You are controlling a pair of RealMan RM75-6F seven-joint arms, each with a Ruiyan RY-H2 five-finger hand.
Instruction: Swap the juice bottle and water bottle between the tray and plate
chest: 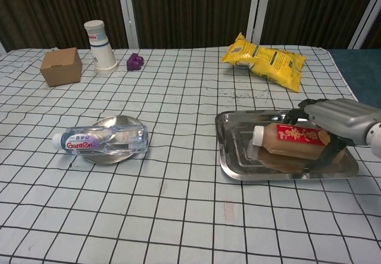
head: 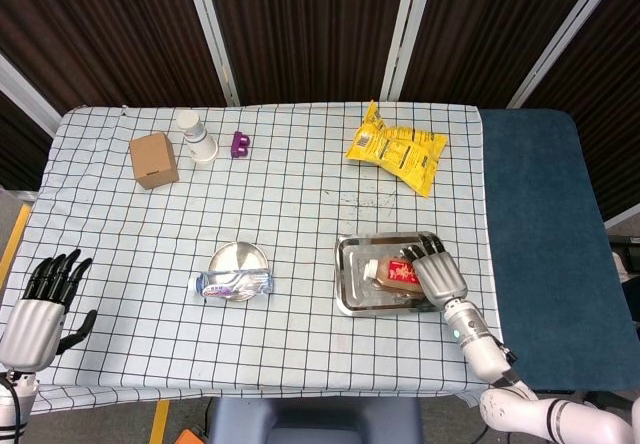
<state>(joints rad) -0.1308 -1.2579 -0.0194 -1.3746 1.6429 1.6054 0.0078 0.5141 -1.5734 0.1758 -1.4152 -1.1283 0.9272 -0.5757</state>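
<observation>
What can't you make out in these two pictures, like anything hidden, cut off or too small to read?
- Whether the right hand actually grips the juice bottle: in the chest view its fingers lie behind the bottle, and in the head view the hand covers it.
- Left hand: outside the chest view; its arm is cut off by the head view's bottom edge.
- Print on the yellow snack bag: too small in both views.
- Plate: partly hidden under the water bottle.

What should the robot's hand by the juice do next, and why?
Probably close its fingers around the juice bottle and lift it. The right hand is over the bottle's far end, but the bottle lies flat in the tray and the water bottle lies on the plate.
</observation>
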